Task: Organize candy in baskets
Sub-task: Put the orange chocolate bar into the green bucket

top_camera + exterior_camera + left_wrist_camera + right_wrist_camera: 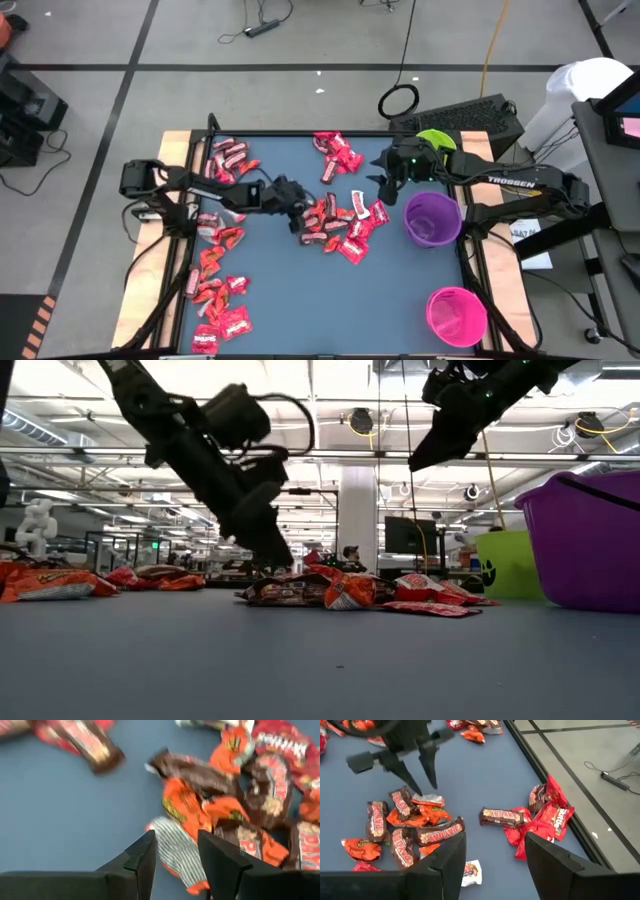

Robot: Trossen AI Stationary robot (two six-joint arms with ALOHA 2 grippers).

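Candy in red, orange and brown wrappers lies flat in several heaps on the blue table top; the middle heap (338, 225) is the nearest to my left gripper. My left gripper (298, 210) is open and slants down over that heap's left edge, with its fingertips (434, 782) just above a striped silver wrapper (175, 852); I cannot tell whether they touch it. My right gripper (382, 180) hangs open and high above the table (425, 455), right of the far heap (338, 152), with nothing between its fingers. The purple basket (432, 218), the pink basket (457, 315) and the green basket (437, 138) stand upright along the right side.
More candy lies at the far left (230, 158), the left (215, 232) and the near left (215, 300). My right arm crosses over the green basket. A raised dark rim (470, 270) borders the table. Bare blue surface (330, 310) lies at the near middle.
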